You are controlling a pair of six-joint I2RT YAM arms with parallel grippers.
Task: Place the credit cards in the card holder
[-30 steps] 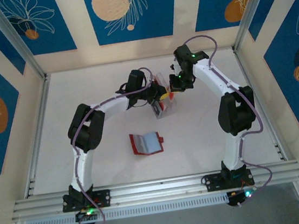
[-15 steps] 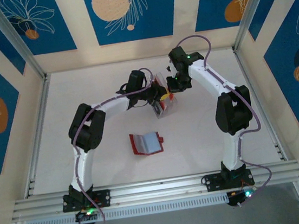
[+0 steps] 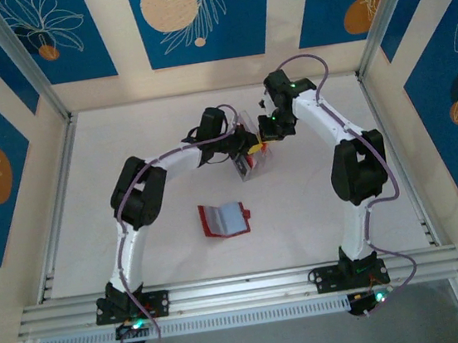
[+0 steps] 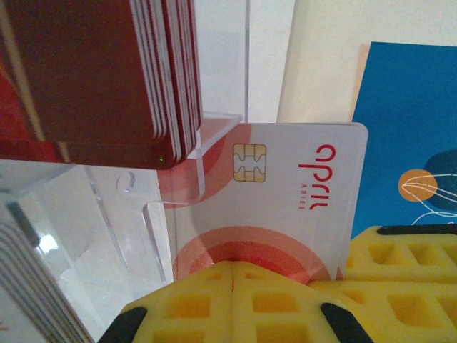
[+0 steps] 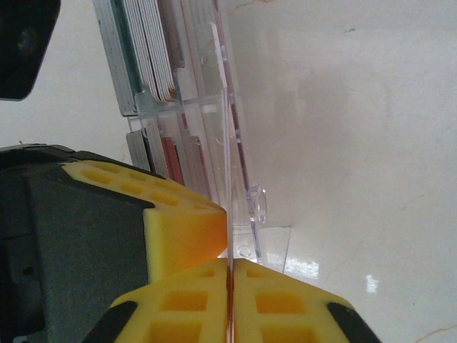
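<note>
Where matte white table (image 3: 125, 142) spreads, shows squarish red card holder (image 3: 224, 219) open, well apart from rigid clear box (image 5: 235, 143); pinches glossy white credit card in foam-padded right gripper (image 5: 228, 261); rests shut left gripper (image 4: 235, 279) against card's face.

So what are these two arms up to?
Both arms meet at a clear box of cards. The shut left gripper touches a white card with red circles beside it, while the right gripper appears clamped on that card. The red wallet lies open nearer the bases, untouched.
</note>
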